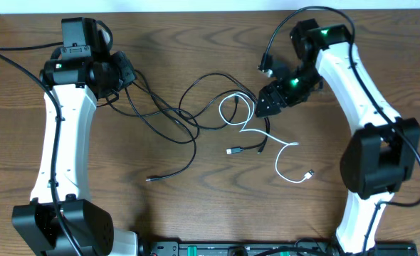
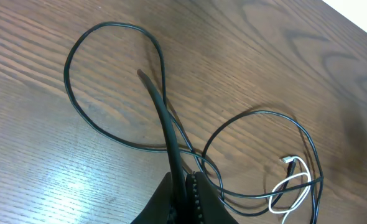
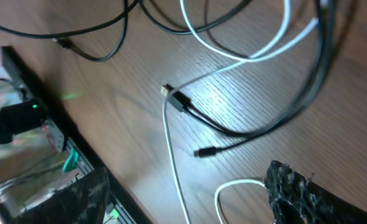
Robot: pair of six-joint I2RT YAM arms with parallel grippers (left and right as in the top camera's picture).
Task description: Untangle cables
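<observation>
Several thin black cables (image 1: 185,117) lie looped and crossed in the middle of the wooden table, with a white cable (image 1: 285,153) threaded through them on the right. My left gripper (image 1: 122,77) is at the left end of the tangle. In the left wrist view it (image 2: 185,186) is shut on a black cable (image 2: 162,118) whose end sticks out ahead of the jaws. My right gripper (image 1: 265,105) hovers over the right side of the tangle. In the right wrist view its fingers (image 3: 193,199) are wide apart, with the white cable (image 3: 171,149) and black plugs (image 3: 180,101) on the table below.
A black equipment rail (image 1: 231,249) runs along the table's front edge; it also shows in the right wrist view (image 3: 40,124). One black cable end (image 1: 151,179) lies loose toward the front left. The white cable's plug (image 1: 309,173) lies at the front right.
</observation>
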